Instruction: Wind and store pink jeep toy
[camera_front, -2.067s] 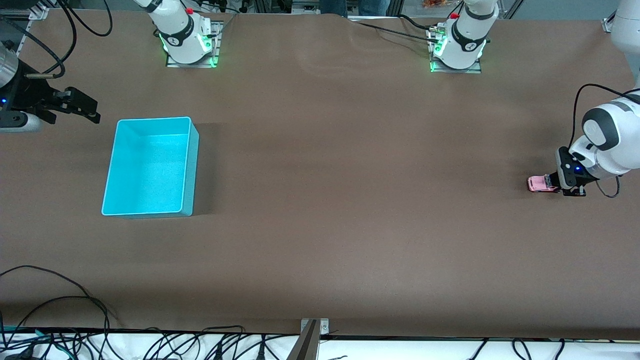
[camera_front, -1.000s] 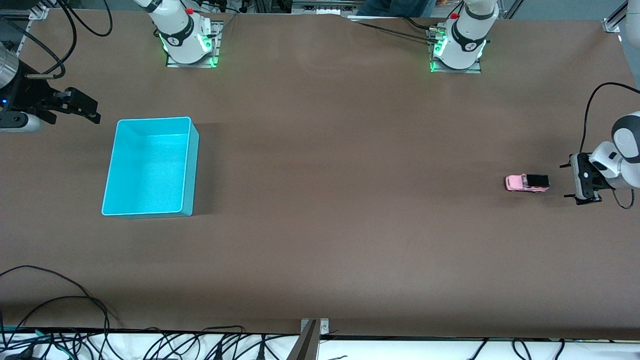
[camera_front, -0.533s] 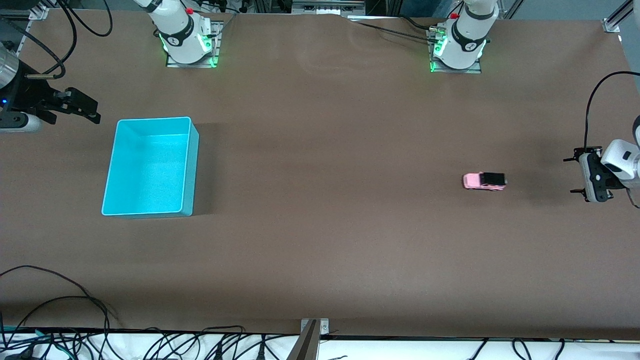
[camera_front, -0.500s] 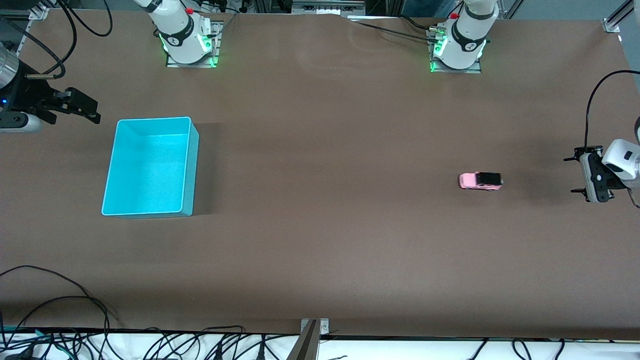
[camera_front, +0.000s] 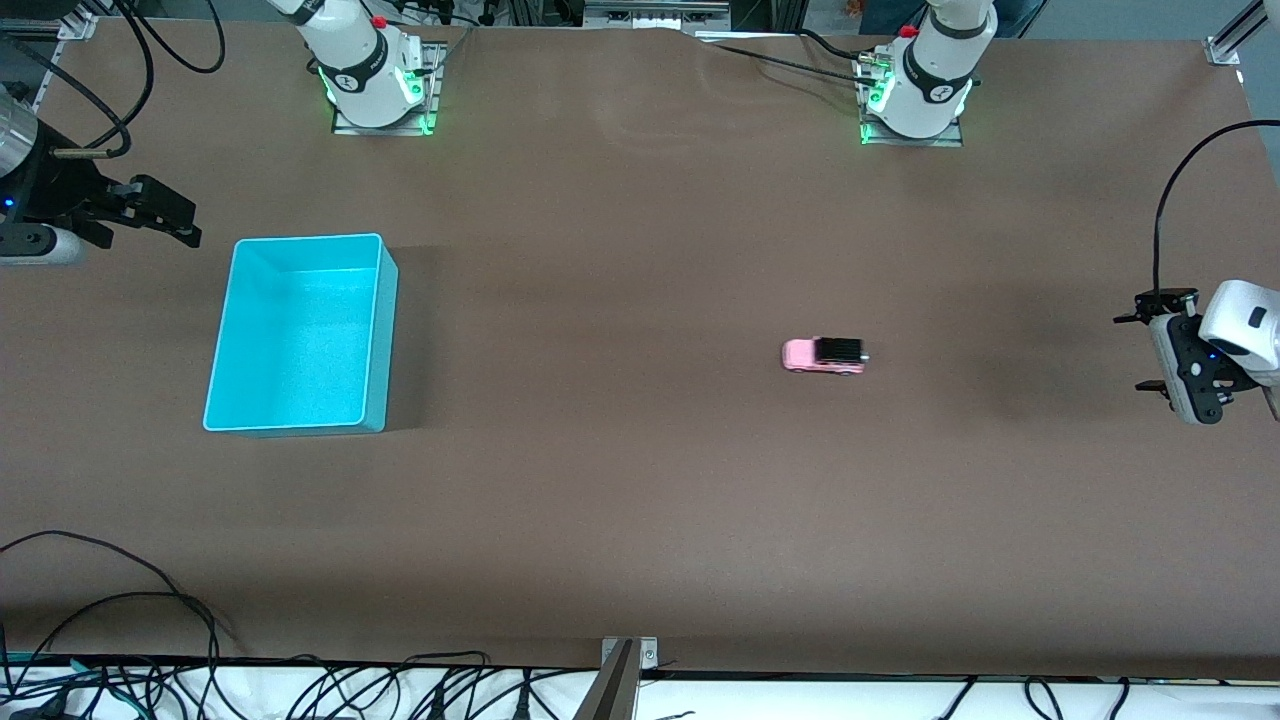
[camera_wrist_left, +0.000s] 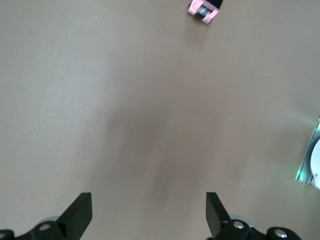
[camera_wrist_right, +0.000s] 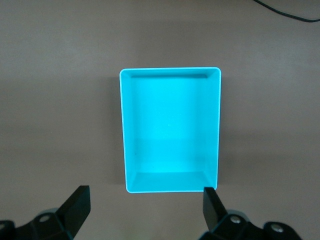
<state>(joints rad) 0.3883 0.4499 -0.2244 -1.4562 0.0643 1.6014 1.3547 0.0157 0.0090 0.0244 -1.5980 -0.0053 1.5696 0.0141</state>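
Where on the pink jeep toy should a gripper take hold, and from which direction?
Come from above and close on the two long flanks of the pink jeep toy, fingers astride its boxy body near the black roof panel. It stands on its wheels on the open table, so the ends probably offer less to clamp.

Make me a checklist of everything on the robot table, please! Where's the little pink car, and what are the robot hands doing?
Surface: brown table cover, flat, bare in the middle.
Job's things: pink jeep toy on its wheels on the table, toward the left arm's end, touched by nothing. Turquoise bin toward the right arm's end, nothing in it.
Clutter: nothing seen.
Grippers: left gripper jaws open, holding nothing, at its end of the table, apart from the jeep. Right gripper jaws open, holding nothing, waiting beside the bin.
Cables: black cables along the table edge nearest the front camera.
Surroundings: two arm bases with green lights.
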